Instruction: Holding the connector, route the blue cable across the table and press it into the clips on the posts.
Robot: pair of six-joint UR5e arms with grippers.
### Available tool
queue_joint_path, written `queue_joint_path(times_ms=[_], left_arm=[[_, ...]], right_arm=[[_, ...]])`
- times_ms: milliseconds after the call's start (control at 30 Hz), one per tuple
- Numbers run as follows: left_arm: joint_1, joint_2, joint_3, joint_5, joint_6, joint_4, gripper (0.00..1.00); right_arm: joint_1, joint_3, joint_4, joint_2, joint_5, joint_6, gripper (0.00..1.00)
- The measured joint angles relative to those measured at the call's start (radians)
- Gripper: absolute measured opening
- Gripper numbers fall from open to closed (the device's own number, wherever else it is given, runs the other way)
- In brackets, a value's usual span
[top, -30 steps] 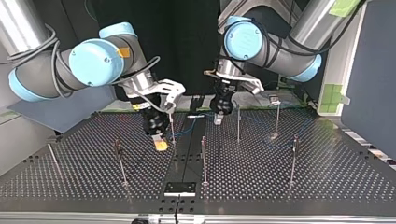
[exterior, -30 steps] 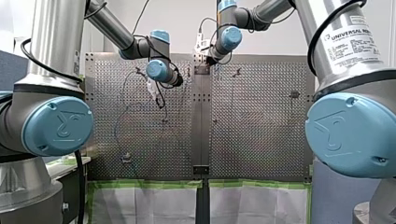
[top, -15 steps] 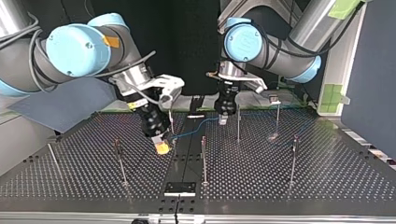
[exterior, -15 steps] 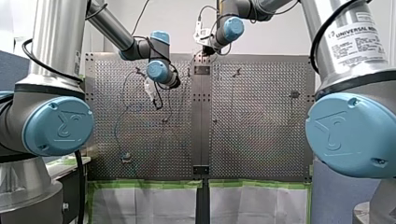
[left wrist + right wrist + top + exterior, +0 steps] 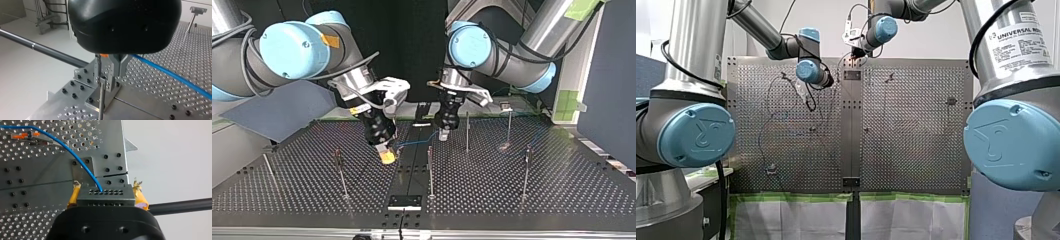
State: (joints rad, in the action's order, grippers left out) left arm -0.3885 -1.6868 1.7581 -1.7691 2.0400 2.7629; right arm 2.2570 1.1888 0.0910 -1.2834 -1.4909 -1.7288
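My right gripper (image 5: 107,193) is shut with its yellow pads (image 5: 74,195) on a grey perforated connector (image 5: 105,199). The blue cable (image 5: 82,167) leaves the connector's top. In the top view this gripper (image 5: 387,156) hangs low over the plate left of the centre seam. From there the blue cable (image 5: 417,140) runs across to my left gripper (image 5: 444,132). In the left wrist view my left gripper (image 5: 110,69) has its metal fingers shut on the blue cable (image 5: 172,75), just above a post (image 5: 101,100) with a clip. Slim clip posts (image 5: 430,170) stand around both grippers.
More posts stand at the top view's right (image 5: 526,170), back right (image 5: 509,125), beside my left gripper (image 5: 467,131) and left (image 5: 340,172). A black plate (image 5: 404,201) sits on the centre seam near that view's bottom edge. Green tape (image 5: 796,197) lines the table edge.
In the top view my right arm's wrist swung toward the view's left and its gripper tilted, staying over about the same spot. My left gripper drifted slightly left. The cable between them shows more plainly.
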Motion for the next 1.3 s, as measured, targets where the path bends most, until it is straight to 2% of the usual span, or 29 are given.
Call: queue_joint_path(times_ms=[333, 500, 633, 767, 967, 1300], left_arm=[[0.002, 0.000, -0.018, 0.041, 0.075, -0.020, 0.00], [0.015, 0.000, -0.030, 0.004, 0.096, -0.024, 0.00], [0.023, 0.000, -0.037, -0.027, 0.091, -0.025, 0.00], [0.034, -0.001, -0.040, -0.039, 0.083, -0.026, 0.00], [0.049, -0.019, -0.048, -0.009, 0.074, -0.038, 0.00], [0.072, -0.078, -0.106, 0.053, 0.057, -0.063, 0.00]], right_arm=[[0.000, 0.002, -0.001, 0.002, 0.011, 0.000, 0.00], [-0.001, 0.002, -0.001, 0.010, 0.015, -0.003, 0.00], [-0.006, 0.003, -0.001, 0.033, 0.016, -0.005, 0.00], [-0.014, 0.002, -0.002, 0.047, 0.012, -0.006, 0.00], [-0.024, 0.002, -0.005, 0.080, 0.013, -0.009, 0.00], [-0.045, 0.001, -0.023, 0.114, 0.016, -0.019, 0.00]])
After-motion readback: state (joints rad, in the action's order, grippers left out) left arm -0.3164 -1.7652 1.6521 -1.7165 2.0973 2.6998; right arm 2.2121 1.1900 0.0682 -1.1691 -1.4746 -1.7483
